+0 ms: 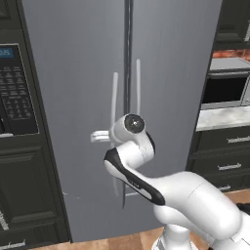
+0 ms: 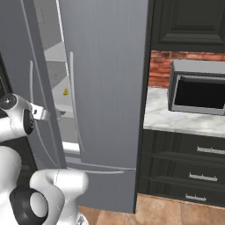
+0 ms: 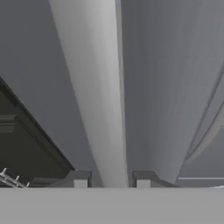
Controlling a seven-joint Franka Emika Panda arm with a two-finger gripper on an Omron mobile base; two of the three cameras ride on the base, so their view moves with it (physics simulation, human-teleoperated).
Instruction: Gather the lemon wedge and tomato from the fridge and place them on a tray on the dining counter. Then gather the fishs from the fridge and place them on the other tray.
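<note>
The pincer (image 3: 112, 177) is clamped on the left curved handle (image 1: 114, 97) of the tall grey steel fridge (image 1: 73, 97), whose left door stands slightly ajar; a small yellow lemon wedge (image 2: 65, 92) sits on an inside shelf.

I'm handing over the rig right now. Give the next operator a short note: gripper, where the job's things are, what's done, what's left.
Gripper: closed around the left door's handle of the fridge, one fingertip on each side of the bar.
Fridge: in the left base view the doors look shut; the right base view shows a gap between them with shelves inside.
Lemon wedge: a small yellow piece on a shelf in that gap.
Tomato, fish, trays and dining counter: not located from here.
Done: handle grasped.
Left: pull the door open, then all the gathering and placing on both trays.
</note>
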